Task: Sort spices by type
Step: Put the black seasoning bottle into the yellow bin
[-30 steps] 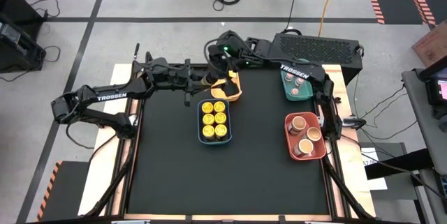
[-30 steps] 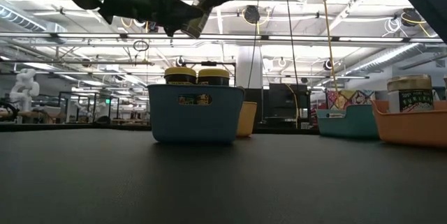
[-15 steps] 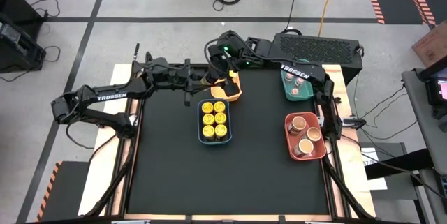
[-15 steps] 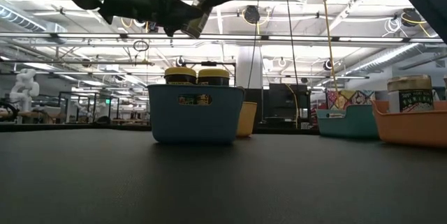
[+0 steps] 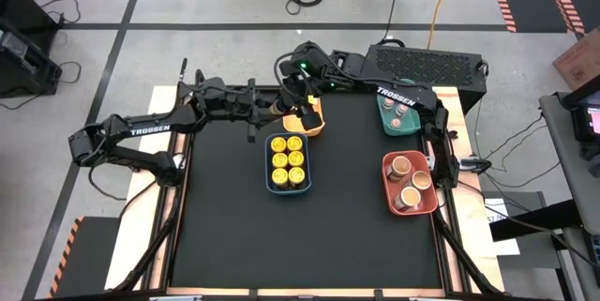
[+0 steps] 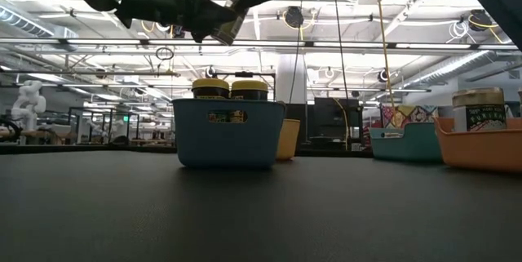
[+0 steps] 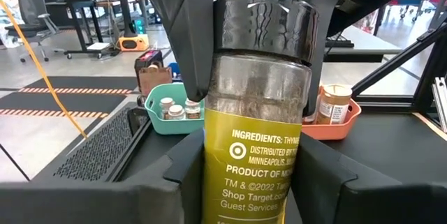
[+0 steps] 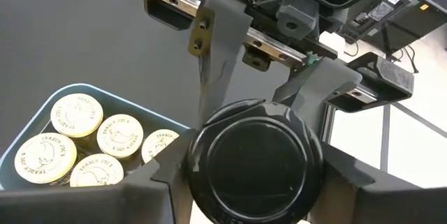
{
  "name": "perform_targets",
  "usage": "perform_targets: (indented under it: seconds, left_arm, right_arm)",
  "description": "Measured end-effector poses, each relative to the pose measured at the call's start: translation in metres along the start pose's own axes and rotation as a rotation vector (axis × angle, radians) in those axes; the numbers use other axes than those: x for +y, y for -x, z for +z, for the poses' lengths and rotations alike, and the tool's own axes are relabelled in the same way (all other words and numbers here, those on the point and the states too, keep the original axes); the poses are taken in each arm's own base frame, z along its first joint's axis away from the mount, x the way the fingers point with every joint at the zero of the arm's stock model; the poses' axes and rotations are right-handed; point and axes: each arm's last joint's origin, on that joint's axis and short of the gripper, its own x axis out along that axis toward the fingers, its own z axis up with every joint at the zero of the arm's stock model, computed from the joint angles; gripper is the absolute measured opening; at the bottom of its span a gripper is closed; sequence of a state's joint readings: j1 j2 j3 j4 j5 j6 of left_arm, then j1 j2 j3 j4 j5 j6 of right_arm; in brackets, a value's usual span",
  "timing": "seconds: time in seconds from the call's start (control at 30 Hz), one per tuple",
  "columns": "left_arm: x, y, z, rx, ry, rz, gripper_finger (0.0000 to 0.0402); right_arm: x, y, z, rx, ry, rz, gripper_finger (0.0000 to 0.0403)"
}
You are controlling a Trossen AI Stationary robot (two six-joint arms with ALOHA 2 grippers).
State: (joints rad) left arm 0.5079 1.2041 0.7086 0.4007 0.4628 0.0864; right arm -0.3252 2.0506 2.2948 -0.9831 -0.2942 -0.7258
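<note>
We take the blue tray (image 5: 287, 163) near the middle of the black desk (image 5: 225, 226) as our landmark. It holds six yellow-lidded jars (image 5: 287, 159) in two rows; from the low view, two of their lids rise above its rim.

Just behind the blue tray, at the desk's far edge, sits the orange tray (image 5: 316, 125). Both claws meet above it. From the left wrist view we see a dark-lidded jar (image 7: 257, 105), with a clear body and a yellow-green label, standing upright between two sets of dark fingers. The left claw (image 7: 255, 175) pinches the jar at its labelled lower body, and the right claw (image 8: 251, 182) pinches it at the lid. The right wrist view looks down on that round black lid, with the yellow-lidded jars of the blue tray beside and below it.

In the low view the two claws hang high above the blue tray, and the jar between them is hard to pick out there.

To the right of the blue tray, at the desk's right edge, lies the red tray (image 5: 388, 188) with three wide peach-topped tubs (image 5: 410, 181). Behind the red tray, toward the far right corner, the green tray (image 5: 387, 123) holds small jars with pinkish-brown lids (image 5: 397, 105).

The left arm reaches in from the far left of the blue tray; the right arm comes from the far right.
</note>
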Motion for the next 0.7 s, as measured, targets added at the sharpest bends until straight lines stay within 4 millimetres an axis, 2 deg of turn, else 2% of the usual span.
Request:
perform_targets:
  seconds: [0.23,0.4,0.53,0.7]
  left_arm:
    - [0.001,0.000,-0.002,0.023,0.025,0.034,0.0250]
    - [0.004,0.007,-0.004,0.104,0.000,0.140,0.0309]
    - [0.006,0.023,-0.002,0.187,-0.029,0.269,0.0323]
    - [0.002,0.042,-0.005,0.293,-0.014,0.305,0.0324]
  right_arm:
    - [-0.002,0.002,-0.005,0.022,-0.015,0.006,0.0200]
    - [-0.013,0.009,-0.023,0.080,-0.067,0.017,0.0200]
    - [-0.026,0.017,-0.039,0.088,-0.156,0.020,0.0199]
    - [-0.036,0.022,-0.054,0.122,-0.237,0.011,0.0199]
